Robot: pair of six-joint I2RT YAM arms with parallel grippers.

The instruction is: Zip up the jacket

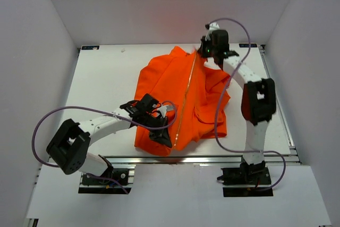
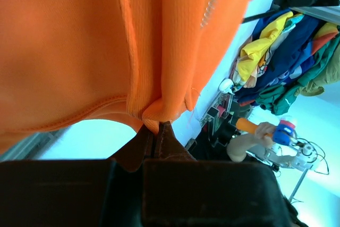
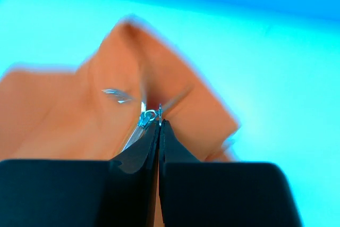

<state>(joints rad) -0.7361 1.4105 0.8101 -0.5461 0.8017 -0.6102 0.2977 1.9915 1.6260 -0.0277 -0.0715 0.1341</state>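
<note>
The orange jacket (image 1: pixel 180 99) lies on the white table (image 1: pixel 101 78), its light zipper (image 1: pixel 185 97) running from the near hem up to the collar. My left gripper (image 1: pixel 162 131) is shut on the hem of the jacket (image 2: pixel 154 115) beside the zipper's lower end. At the collar end, my right gripper (image 1: pixel 201 52) is shut on the metal zipper pull (image 3: pixel 159 112), with the silver slider (image 3: pixel 146 118) just left of the fingertips. The right wrist view is blurred around the orange fabric (image 3: pixel 64 120).
White walls enclose the table on three sides. An aluminium rail (image 1: pixel 202 159) runs along the near edge by both arm bases. Beyond the table edge, the left wrist view shows a heap of coloured clothes (image 2: pixel 287 62).
</note>
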